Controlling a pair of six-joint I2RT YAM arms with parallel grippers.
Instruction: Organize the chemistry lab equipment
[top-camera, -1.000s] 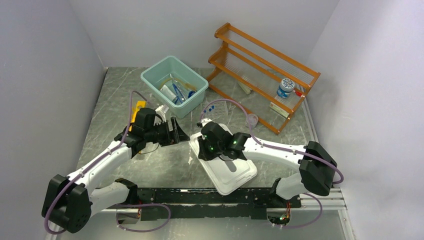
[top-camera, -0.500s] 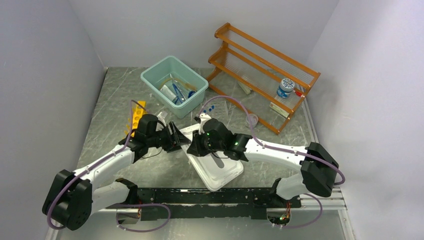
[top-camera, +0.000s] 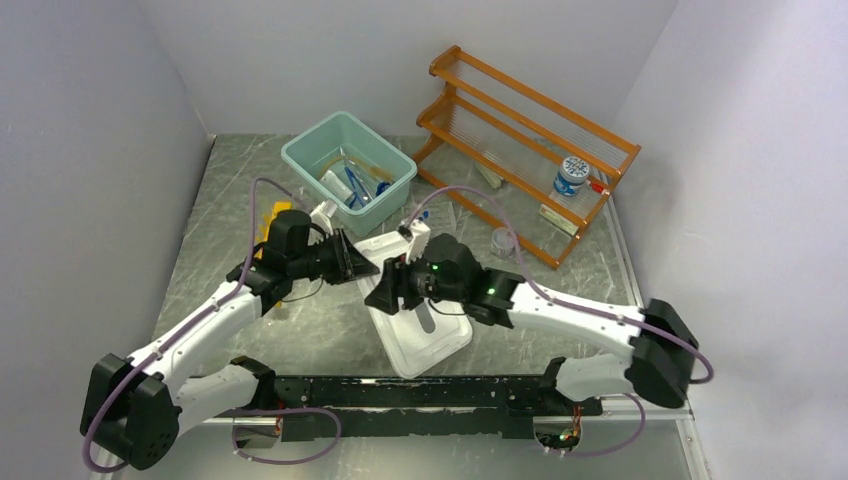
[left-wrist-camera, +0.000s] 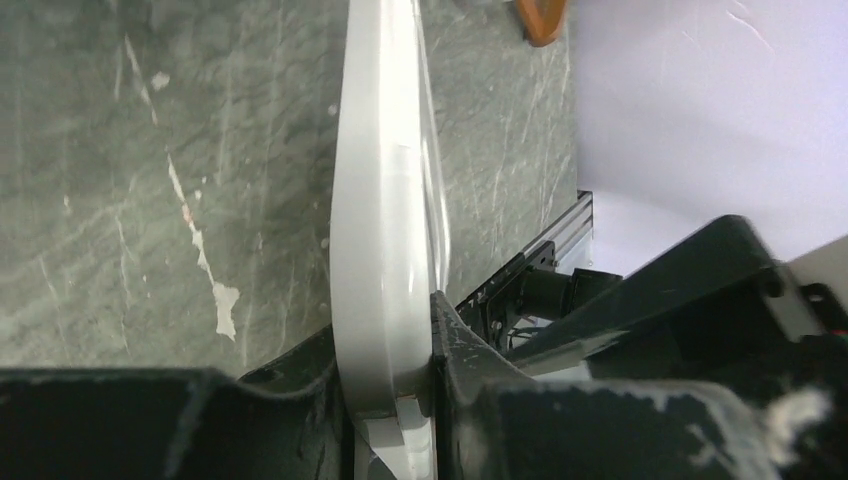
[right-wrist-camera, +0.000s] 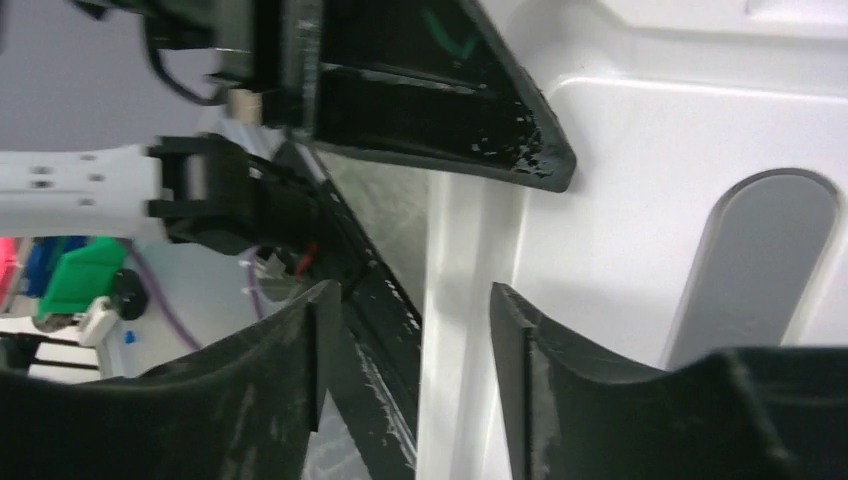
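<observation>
A white plastic lid (top-camera: 425, 335) with a grey slot handle hangs tilted over the table's near middle. My left gripper (top-camera: 362, 270) is shut on its left rim; in the left wrist view the lid's edge (left-wrist-camera: 380, 200) is pinched between the jaws of that gripper (left-wrist-camera: 385, 385). My right gripper (top-camera: 386, 290) stands open, its jaws astride the same rim without touching it; the right wrist view shows the gripper (right-wrist-camera: 410, 330) and the lid (right-wrist-camera: 620, 220). Goggles and other lab items lie in the teal bin (top-camera: 300, 157). The yellow rack (top-camera: 270, 214) peeks out behind the left arm.
The orange two-tier shelf (top-camera: 520, 110) stands at the back right with a small jar (top-camera: 571, 175) on its lower tier. A small clear beaker (top-camera: 502, 241) sits in front of it. The black rail (top-camera: 420, 395) runs along the near edge.
The lid has moved left. My left gripper has closed on its rim, and my right gripper, which held it before, has opened.
</observation>
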